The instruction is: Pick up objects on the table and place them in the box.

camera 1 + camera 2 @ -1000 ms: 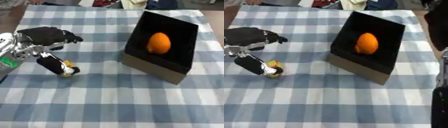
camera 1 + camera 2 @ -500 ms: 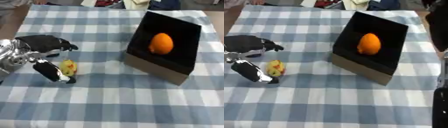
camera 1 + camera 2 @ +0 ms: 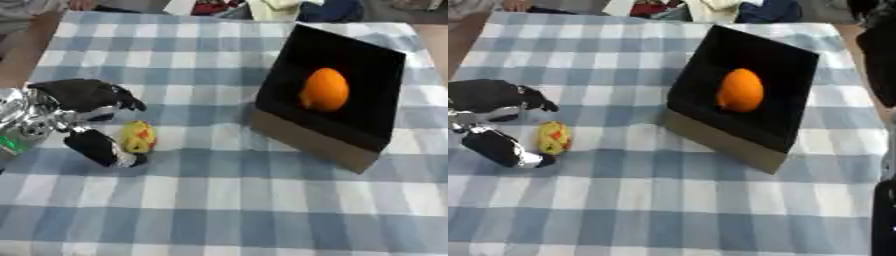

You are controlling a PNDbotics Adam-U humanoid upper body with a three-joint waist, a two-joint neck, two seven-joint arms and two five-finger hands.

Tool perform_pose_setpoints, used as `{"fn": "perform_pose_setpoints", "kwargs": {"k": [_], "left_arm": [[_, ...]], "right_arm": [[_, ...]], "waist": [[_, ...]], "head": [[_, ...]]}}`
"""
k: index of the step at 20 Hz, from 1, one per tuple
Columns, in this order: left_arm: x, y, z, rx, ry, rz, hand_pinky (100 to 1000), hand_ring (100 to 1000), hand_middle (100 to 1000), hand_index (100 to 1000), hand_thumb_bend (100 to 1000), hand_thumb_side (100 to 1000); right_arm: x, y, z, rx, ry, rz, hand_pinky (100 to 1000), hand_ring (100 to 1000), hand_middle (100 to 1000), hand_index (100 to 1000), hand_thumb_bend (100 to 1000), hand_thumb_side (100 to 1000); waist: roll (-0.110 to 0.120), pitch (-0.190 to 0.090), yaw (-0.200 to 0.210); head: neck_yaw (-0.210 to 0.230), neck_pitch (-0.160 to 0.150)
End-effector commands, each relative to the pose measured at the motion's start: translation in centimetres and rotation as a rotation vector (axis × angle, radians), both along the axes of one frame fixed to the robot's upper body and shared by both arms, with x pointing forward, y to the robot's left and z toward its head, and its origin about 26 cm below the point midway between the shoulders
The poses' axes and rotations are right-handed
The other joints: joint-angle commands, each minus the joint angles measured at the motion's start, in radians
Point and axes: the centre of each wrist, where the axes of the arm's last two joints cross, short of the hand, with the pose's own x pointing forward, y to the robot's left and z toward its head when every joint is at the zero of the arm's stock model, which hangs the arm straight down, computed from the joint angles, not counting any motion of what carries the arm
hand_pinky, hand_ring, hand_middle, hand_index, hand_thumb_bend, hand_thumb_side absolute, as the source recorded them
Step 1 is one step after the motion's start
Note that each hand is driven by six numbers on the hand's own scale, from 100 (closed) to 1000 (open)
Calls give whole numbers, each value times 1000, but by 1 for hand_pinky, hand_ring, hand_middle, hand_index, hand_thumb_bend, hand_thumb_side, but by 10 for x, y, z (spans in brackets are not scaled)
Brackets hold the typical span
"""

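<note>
**Q:** One loose item on the cloth — where, relative to the left hand [image 3: 74, 107]?

**A:** Sits on the blue-and-white checked tablecloth [image 3: 219, 200], left of centre, just inside the spread of the hand. Fingers [image 3: 96, 92] curved above and behind it, thumb [image 3: 101, 149] low and just to its left. Thumb very near, maybe touching at the base; cannot tell. Fingers clear of it.

**Q:** Hand state?

**A:** Partly open, fingers curved, thumb spread wide. Nothing held.

**Q:** Look of the item?

**A:** Small yellow egg-shaped object [image 3: 137, 136], standing roughly upright, with a reddish-orange patch on the front. Cannot make out more.

**Q:** Box?

**A:** Black box [image 3: 372, 120], tan cardboard front wall, well to the right of the yellow object. Flat on the table, turned at an angle, opening in full view. One orange fruit [image 3: 325, 90] inside, against the black floor.

**Q:** Right side?

**A:** Only a dark arm section [image 3: 884, 210] at the right edge of the right eye view. Right hand not seen.
</note>
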Motion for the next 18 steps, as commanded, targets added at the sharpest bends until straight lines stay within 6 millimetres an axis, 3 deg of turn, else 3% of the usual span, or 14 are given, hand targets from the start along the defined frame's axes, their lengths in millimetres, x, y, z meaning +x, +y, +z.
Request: {"fn": "perform_pose_setpoints", "kwargs": {"k": [1,18], "left_arm": [[-3,2,10,24,-35,26,704,845,819,924,429,672],[-1,-4,9,42,-34,92,688,835,806,911,399,650]], "right_arm": [[-1,-3,8,-7,-27,-3,1000,884,737,885,100,764],[0,-1,10,-13,-37,11,1000,886,736,885,100,765]], "waist": [[0,-15,-1],[-4,-1,-11]], "head": [[4,-15],[15,-33]]}}
